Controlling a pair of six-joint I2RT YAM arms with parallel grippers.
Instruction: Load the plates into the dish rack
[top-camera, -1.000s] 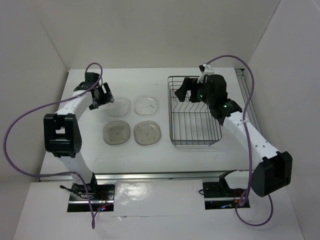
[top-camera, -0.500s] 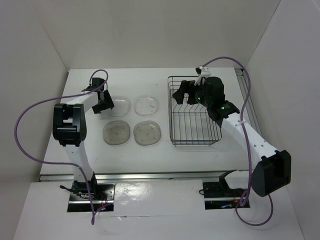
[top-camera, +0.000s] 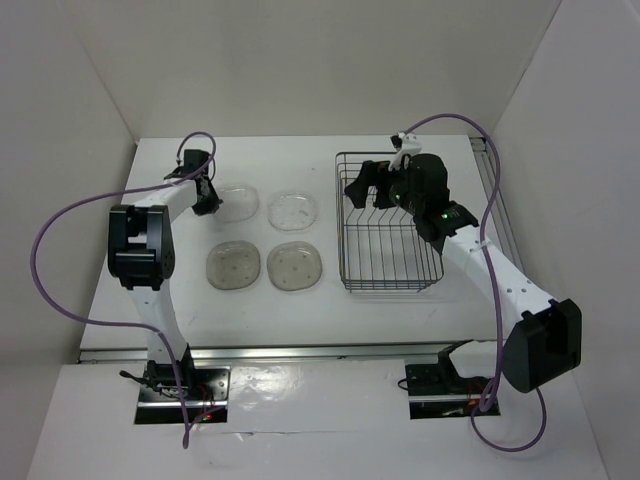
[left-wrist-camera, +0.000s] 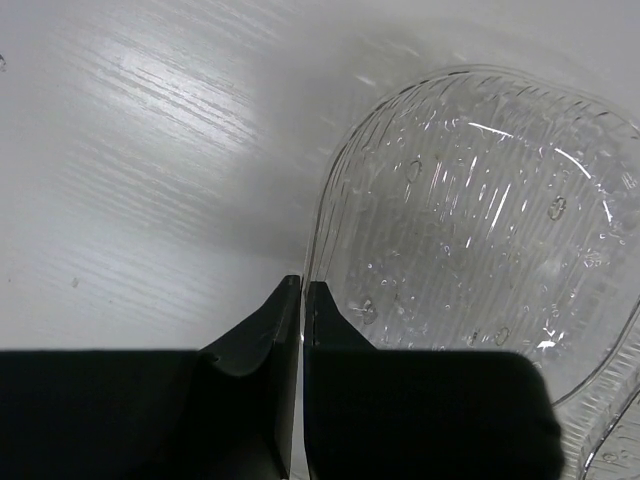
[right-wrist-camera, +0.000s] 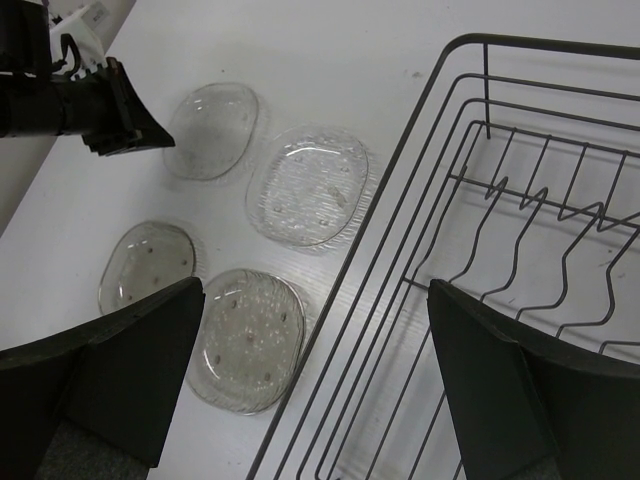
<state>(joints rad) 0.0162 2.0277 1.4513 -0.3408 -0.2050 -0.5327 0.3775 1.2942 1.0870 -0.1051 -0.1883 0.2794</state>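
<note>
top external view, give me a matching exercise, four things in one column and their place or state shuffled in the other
Things
1. left gripper
2. right gripper
3. dish rack
4. tinted plates

Places or states
a. holds no plates, stands right of all four
b. near row, lying flat side by side
c. jaws wide open, above the dish rack's far end
d. jaws pinched on the rim of the far left clear plate

Pairs: 1-d, 2-c, 3-a, 4-b
</note>
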